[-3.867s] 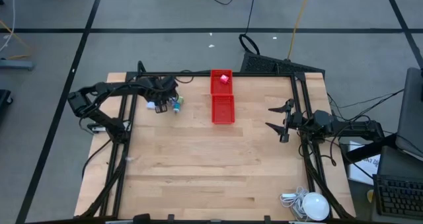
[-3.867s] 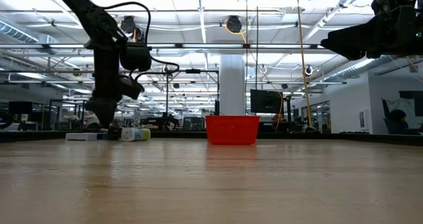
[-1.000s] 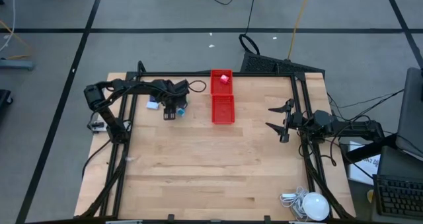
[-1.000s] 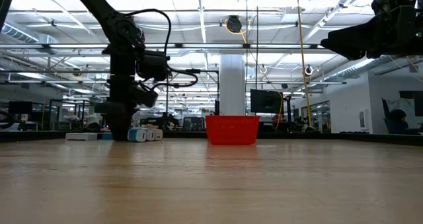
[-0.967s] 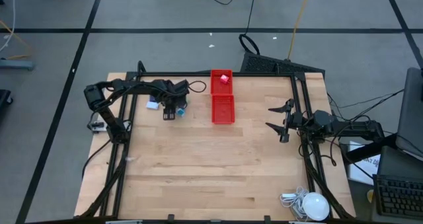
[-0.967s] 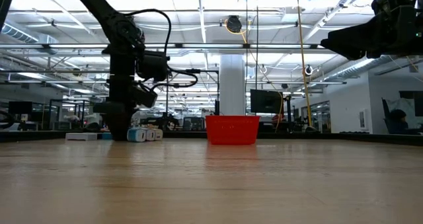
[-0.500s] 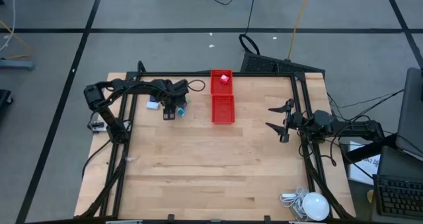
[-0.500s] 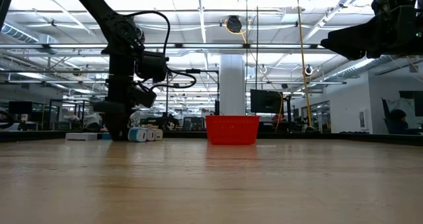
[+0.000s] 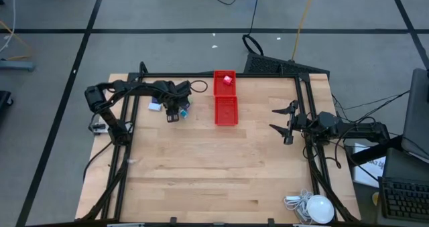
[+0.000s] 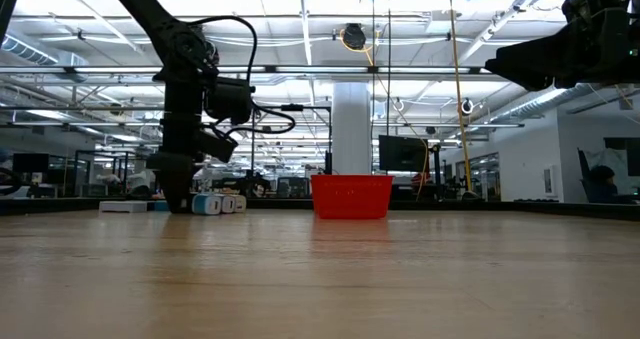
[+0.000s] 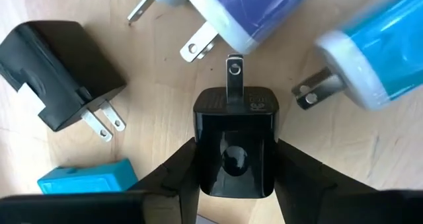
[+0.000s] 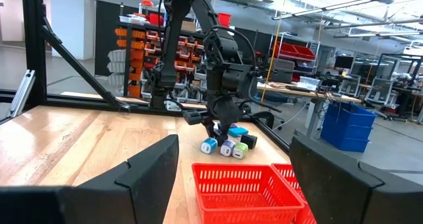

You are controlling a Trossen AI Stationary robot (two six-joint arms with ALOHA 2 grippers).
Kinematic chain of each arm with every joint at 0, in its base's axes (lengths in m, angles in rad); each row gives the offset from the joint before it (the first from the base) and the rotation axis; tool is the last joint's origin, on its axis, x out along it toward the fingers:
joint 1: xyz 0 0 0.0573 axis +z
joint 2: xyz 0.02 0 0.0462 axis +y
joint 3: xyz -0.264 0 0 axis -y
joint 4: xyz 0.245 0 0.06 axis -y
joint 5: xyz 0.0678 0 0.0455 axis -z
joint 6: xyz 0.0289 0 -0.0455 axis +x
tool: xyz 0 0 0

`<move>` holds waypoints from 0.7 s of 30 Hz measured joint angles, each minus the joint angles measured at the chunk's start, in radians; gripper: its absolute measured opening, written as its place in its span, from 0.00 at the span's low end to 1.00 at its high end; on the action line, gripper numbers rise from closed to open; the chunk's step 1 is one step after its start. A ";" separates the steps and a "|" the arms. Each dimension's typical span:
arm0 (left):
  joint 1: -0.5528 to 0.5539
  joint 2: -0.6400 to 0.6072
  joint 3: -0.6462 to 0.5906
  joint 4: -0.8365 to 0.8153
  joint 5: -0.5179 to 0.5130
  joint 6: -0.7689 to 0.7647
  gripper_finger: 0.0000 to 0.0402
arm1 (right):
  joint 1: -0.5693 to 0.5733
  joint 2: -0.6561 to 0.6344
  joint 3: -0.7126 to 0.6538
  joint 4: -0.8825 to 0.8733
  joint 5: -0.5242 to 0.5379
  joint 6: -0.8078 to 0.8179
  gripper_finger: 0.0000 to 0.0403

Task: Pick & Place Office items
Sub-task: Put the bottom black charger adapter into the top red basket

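The office items are small wall chargers lying on the wooden table at its far left. In the left wrist view I see a black charger (image 11: 234, 148), a second black one (image 11: 56, 72), a blue-and-white one (image 11: 244, 9), a light blue one (image 11: 373, 52) and a blue block (image 11: 86, 181). My left gripper (image 9: 175, 110) points down over them, shut on the middle black charger. My right gripper (image 9: 281, 123) waits open at the table's right edge, well above the table. A red item (image 9: 228, 80) lies in the red tray's (image 9: 225, 98) far compartment. My left gripper pinches the black charger's two side faces (image 11: 201, 158) between its two fingers, on the half of the body away from the prong (image 11: 234, 85). The fingers come from above, pointing down, one on each side. The charger lies flat on the table.
The other chargers lie close around the held one, the nearest prongs (image 11: 195, 45) almost touching it. The red tray stands just right of the cluster (image 10: 215, 204). A white round lamp (image 9: 318, 208) with a cord sits at the near right corner. Bare wood fills the table's middle and near side.
My left gripper has stayed over the chargers and rolled slightly about its own axis. The chargers have shifted and turned, and the tray lies where it was.
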 joint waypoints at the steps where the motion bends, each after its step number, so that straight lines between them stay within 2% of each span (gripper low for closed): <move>1: 0.000 -0.007 0.000 0.000 -0.001 -0.013 0.37 | 0.000 0.000 0.000 0.000 0.000 0.000 0.69; 4: -0.008 -0.040 -0.006 0.017 0.006 -0.066 0.37 | 0.000 0.000 0.000 0.000 0.000 0.000 0.69; 8: -0.045 -0.155 -0.005 0.065 0.052 -0.137 0.37 | 0.000 0.000 0.000 0.000 0.000 0.000 0.69; 13: -0.123 -0.326 -0.079 0.291 0.150 -0.161 0.37 | 0.000 0.000 0.000 0.000 0.000 0.000 0.69; 21: -0.228 -0.513 -0.231 0.505 0.127 -0.270 0.37 | 0.000 0.000 0.000 0.000 0.000 0.000 0.69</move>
